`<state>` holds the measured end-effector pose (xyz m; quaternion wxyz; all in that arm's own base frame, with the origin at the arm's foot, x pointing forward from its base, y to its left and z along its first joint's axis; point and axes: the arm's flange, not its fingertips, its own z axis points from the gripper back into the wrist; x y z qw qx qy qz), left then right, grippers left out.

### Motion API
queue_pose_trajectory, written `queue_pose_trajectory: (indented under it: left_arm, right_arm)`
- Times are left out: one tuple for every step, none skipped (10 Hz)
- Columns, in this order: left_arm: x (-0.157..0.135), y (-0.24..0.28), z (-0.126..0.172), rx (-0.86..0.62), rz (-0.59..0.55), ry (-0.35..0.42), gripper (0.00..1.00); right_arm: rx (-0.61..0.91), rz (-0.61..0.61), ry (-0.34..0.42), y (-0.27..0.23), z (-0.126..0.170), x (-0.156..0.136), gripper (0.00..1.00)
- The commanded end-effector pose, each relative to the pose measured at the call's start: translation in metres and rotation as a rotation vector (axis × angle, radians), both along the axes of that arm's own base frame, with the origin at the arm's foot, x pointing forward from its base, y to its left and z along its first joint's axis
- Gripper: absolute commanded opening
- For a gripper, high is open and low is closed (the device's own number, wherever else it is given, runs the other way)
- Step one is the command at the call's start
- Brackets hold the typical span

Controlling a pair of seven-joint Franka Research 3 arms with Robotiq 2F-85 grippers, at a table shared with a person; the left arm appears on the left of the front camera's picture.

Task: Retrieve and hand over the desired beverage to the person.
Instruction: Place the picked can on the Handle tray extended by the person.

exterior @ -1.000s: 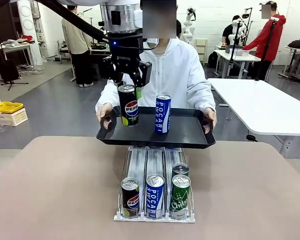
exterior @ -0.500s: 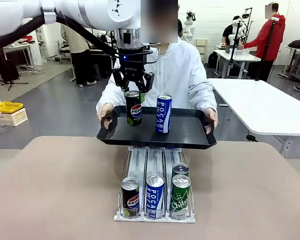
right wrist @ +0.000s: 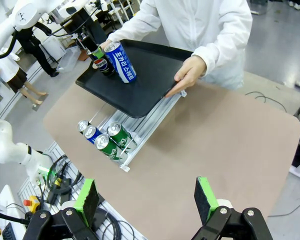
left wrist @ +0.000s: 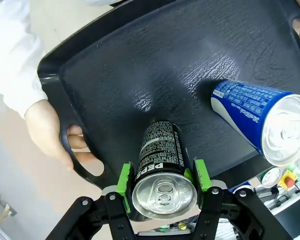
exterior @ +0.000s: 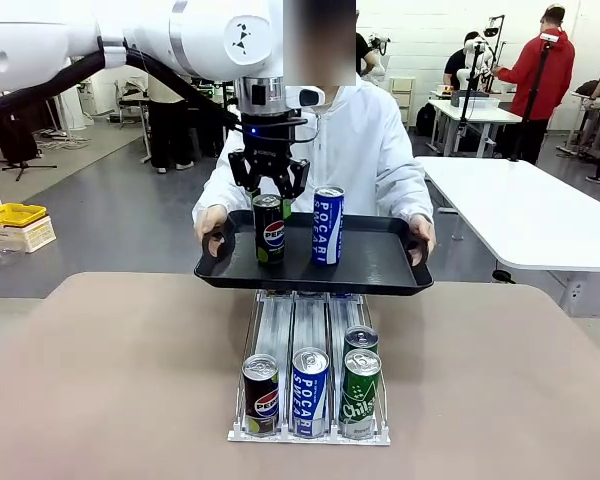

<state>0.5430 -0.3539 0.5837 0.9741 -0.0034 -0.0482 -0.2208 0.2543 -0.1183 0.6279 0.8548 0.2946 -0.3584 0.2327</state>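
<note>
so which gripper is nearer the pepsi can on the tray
Left. The left gripper sits around the Pepsi can standing on the tray, green pads at its sides. The right gripper hangs open, high above the near table edge, far from the can.

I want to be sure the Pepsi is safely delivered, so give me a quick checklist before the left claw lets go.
1. Pepsi can standing on the tray: looks ok.
2. Can upright: ok.
3. Left claw pads either side of the can top: ok; whether they grip it, cannot tell.
4. Clear of the Pocari can: ok, a gap shows.
5. Person's hands holding both tray ends: ok.
6. Right claw open, away from the tray: ok.
</note>
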Motion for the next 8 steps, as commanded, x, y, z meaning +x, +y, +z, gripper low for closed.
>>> queue_pose_trajectory:
  left_arm:
    - [0.0066,-0.0021,0.0015,0.011,0.003,0.034,0.58]
    - [0.0064,-0.002,-0.0013,0.012,0.005,0.04,0.58]
    - [0.0065,-0.0027,-0.001,0.01,0.002,0.041,0.58]
    - [0.0061,-0.0017,-0.0009,0.008,-0.003,0.039,0.58]
    - [0.0052,-0.0011,-0.0007,0.001,-0.006,0.039,1.0]
    - [0.0054,-0.0009,-0.0006,-0.003,-0.01,0.04,1.0]
    - [0.0049,-0.0011,-0.0003,-0.003,-0.007,0.042,1.0]
    - [0.0043,-0.0008,0.0006,-0.005,-0.008,0.041,1.0]
  right_arm:
    - [0.03,0.024,-0.014,0.0011,0.0012,0.0027,1.0]
    - [0.03,0.024,-0.014,0.0011,0.0012,0.0027,1.0]
    - [0.03,0.024,-0.014,0.0011,0.0012,0.0027,1.0]
    - [0.03,0.024,-0.014,0.0011,0.0012,0.0027,1.0]
    - [0.03,0.024,-0.014,0.0011,0.0012,0.0027,1.0]
    - [0.03,0.024,-0.014,0.0011,0.0012,0.0027,1.0]
    - [0.03,0.024,-0.014,0.0011,0.0012,0.0027,1.0]
    - [0.03,0.024,-0.014,0.0011,0.0012,0.0027,1.0]
